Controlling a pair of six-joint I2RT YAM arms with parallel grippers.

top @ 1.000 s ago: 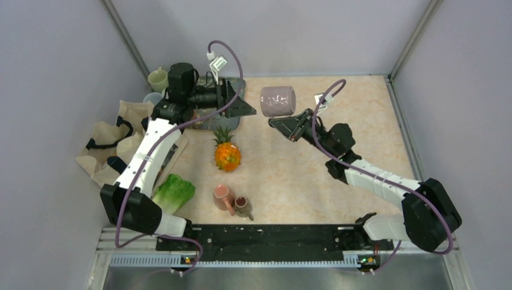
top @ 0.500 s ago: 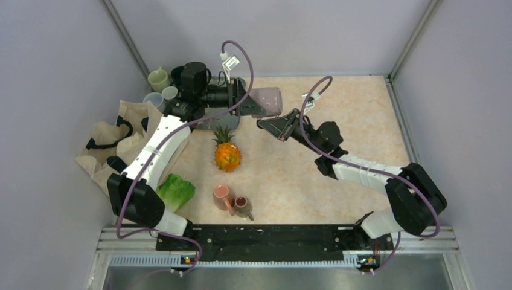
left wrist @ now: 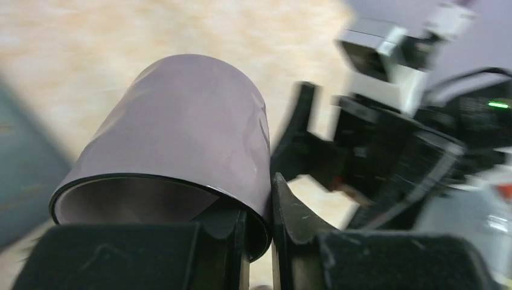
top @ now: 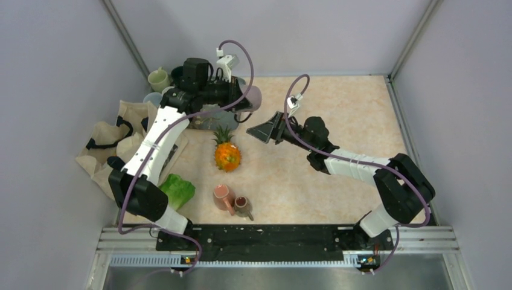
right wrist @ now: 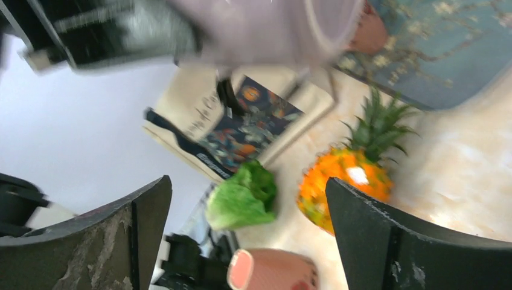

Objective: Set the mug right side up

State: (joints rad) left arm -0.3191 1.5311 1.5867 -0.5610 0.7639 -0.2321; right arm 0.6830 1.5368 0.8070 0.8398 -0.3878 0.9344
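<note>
Mauve mug (left wrist: 181,127) held on its side at far left, left gripper (left wrist: 258,205) pinched across its rim wall, right gripper (top: 262,131) just right, spread wide, holding nothing, pineapple (top: 227,154) nearer, tabletop (top: 356,109) open rightward.

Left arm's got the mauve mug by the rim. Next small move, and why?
Probably roll the left gripper at the wrist to bring the mouth upward. Its jaws pinch the rim of the glossy mauve ceramic mug, which lies sideways, mouth toward the wrist camera. The right gripper, jaws open and empty, sits nearby.
</note>
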